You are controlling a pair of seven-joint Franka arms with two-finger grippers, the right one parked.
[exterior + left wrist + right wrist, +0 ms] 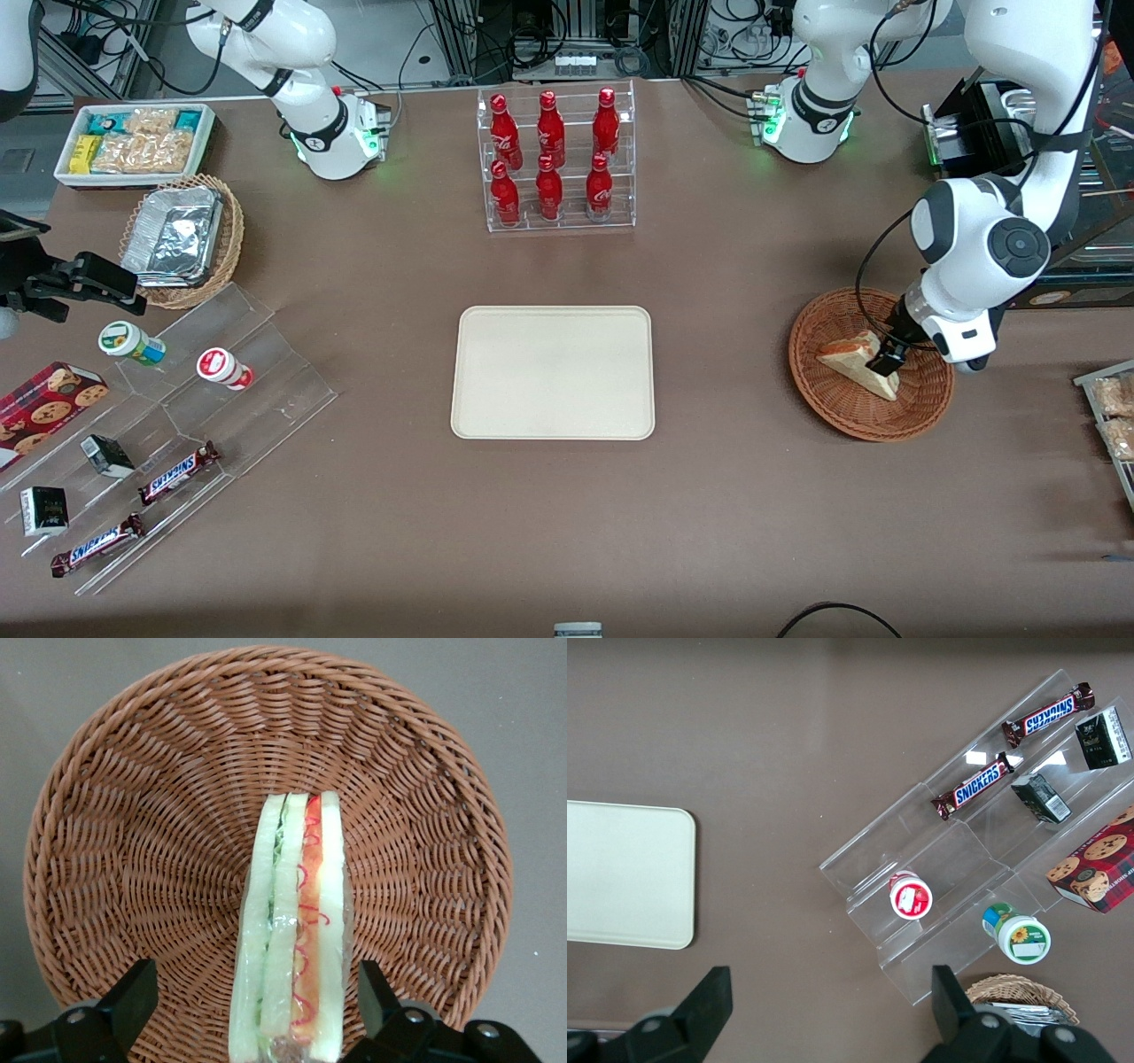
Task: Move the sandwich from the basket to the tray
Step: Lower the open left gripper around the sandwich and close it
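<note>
The tool (886, 357) is down in the basket (833, 403), released, its fingers (133, 997) either side of the sandwich (292, 939). It should clench gently on the bread, then lift straight toward the tray (554, 372).

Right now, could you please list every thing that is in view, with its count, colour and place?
sandwich: 1, white bread with red and green filling, in the basket
basket: 1, reddish-brown wicker, toward the working arm's end
tray: 1, cream, mid-table
cola bottles: 6, red, in a clear rack farther from the camera than the tray
foil container: 1, silver, in a tan basket
white bin: 1, holding snack packets
Snickers bars: 2, brown, on a clear stepped stand
small cups: 2, on the stand
cookie box: 1, red
claw: 1, black, open, fingers either side of the sandwich
</note>
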